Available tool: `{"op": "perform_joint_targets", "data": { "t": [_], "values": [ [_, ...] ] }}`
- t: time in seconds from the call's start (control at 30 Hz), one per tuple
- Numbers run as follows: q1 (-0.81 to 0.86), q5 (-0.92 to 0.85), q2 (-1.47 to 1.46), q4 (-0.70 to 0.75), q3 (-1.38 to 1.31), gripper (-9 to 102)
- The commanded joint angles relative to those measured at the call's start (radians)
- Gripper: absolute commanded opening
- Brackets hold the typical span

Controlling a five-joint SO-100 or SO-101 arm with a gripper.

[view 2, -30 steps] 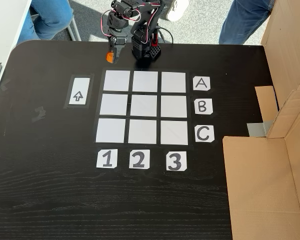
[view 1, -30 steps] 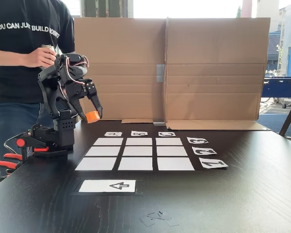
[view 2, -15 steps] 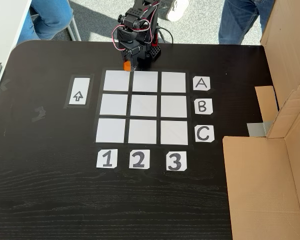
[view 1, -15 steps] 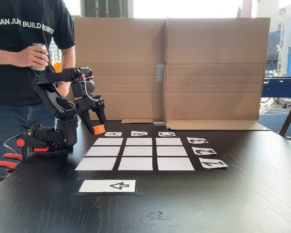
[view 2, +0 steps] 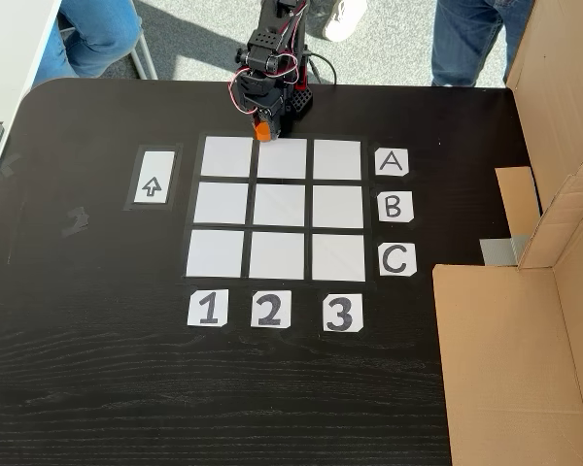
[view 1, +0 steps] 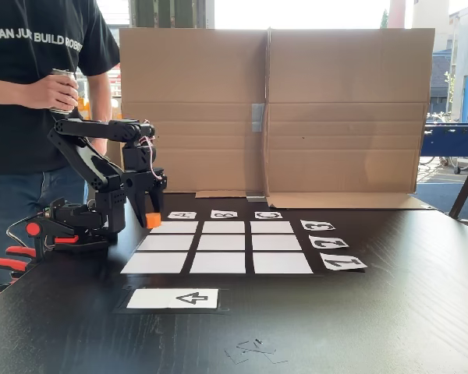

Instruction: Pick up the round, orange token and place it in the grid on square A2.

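As far as the pickup went, that step was complete: the gripper was pinched on the token, which was off the table and carried low at the near-arm edge of the grid. Seen from above, the orange puck sat over the top border of the A row, about where the first and middle cells meet. From the side, the token hung close above the surface beside the A label. Square A2 was bare. Remaining, by my judgement: a short reach out over that cell, a lowering, and release. A person stood behind the arm, holding a can
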Motion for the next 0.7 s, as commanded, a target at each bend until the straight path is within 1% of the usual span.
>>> {"op": "perform_joint_targets", "data": {
  "t": [0.0, 0.27, 0.47, 0.67],
  "values": [
    [-0.011, -0.012, -0.029, -0.011, -0.005, -1],
    [-0.032, -0.012, -0.103, -0.091, -0.011, -1],
    [-0.038, -0.008, -0.16, -0.206, 0.018, -1],
    [-0.084, -0.008, -0.158, -0.235, 0.1, -1]
  ]
}}
